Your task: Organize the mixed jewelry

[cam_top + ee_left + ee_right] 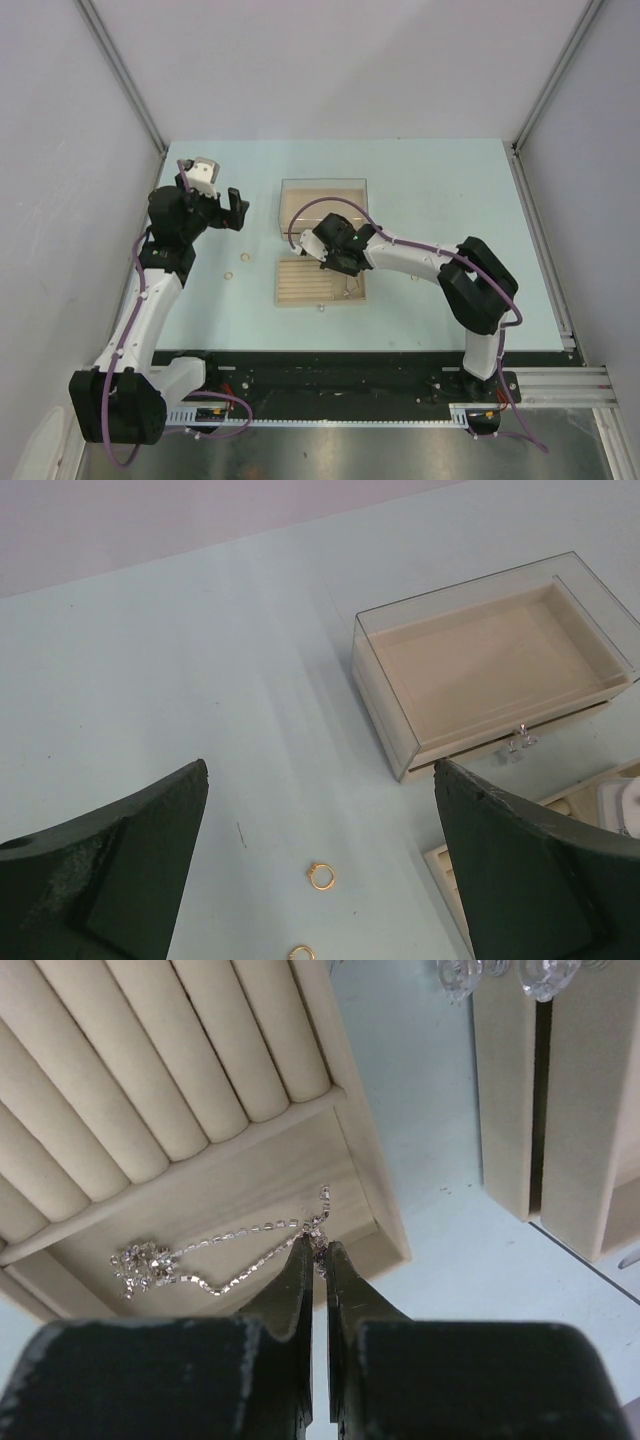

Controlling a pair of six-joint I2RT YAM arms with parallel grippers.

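The thin silvery chain is made of tiny sparkling links. It lies doubled in two loose strands, with a small glittering cluster at one end. It rests in the flat end compartment of the beige tray, beside the row of padded rolls. The right gripper has its fingers pressed together on the chain's other end, and the fingertips hide the links there.

Two small gold rings lie on the pale blue table, close together but apart, well left of the tray. The left gripper hangs above them with its fingers spread wide and nothing between them. In the top view a further tiny piece lies just in front of the tray's near edge, too small to tell what it is.

Behind the tray stands a beige box with clear walls and a small clear knob on its front. The right arm reaches in from the right, and its gripper covers the tray's far right corner from above, so only small bits of the chain can be made out in that view.
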